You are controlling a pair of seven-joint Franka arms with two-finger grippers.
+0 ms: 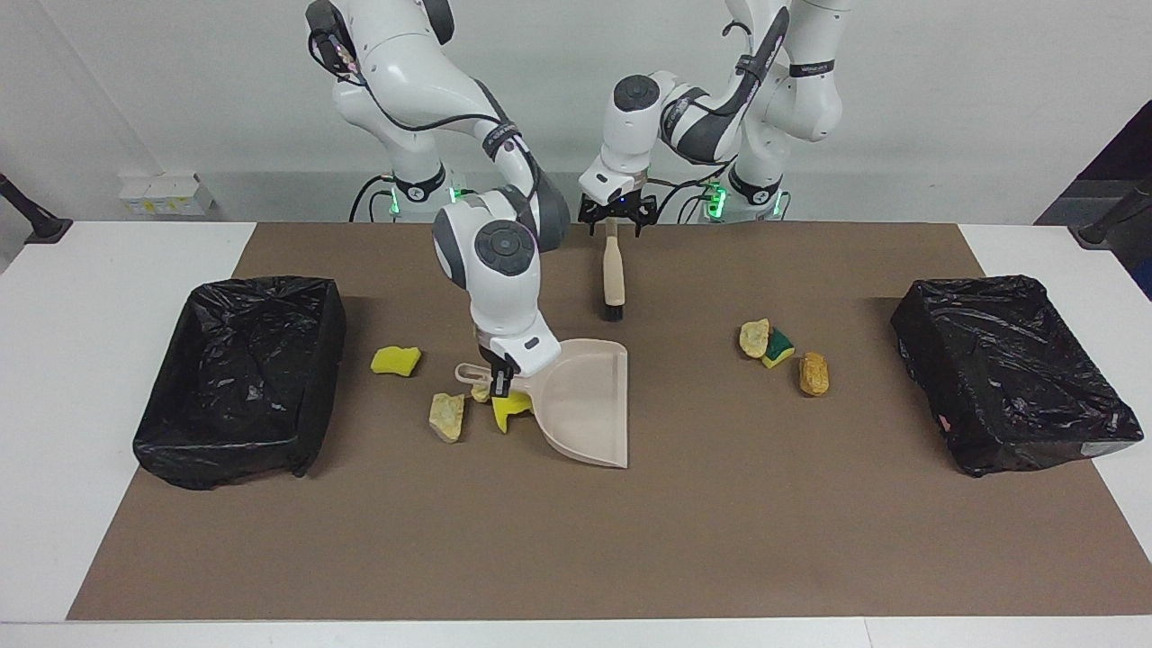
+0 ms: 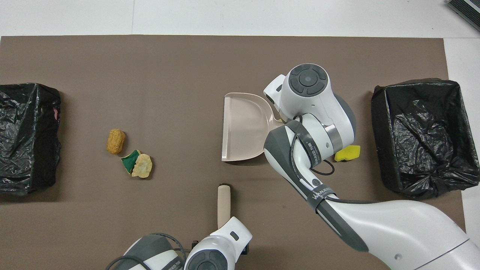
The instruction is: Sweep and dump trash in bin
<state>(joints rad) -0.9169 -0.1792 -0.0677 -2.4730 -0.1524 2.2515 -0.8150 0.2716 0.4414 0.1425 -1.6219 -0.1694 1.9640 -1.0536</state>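
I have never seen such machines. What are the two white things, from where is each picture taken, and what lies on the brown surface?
They are two robot arms, each ending in a gripper with two fingers. One picture is taken from across the table, facing the robots; the other looks down from above their end.

The right gripper is shut on the handle of a beige dustpan. The left gripper is at the handle end of a brush lying near the robots; it is open and not gripping it.

On the brown mat lie small sponge pieces: some beside the dustpan handle, three toward the left arm's end. A black-lined bin stands at each end.
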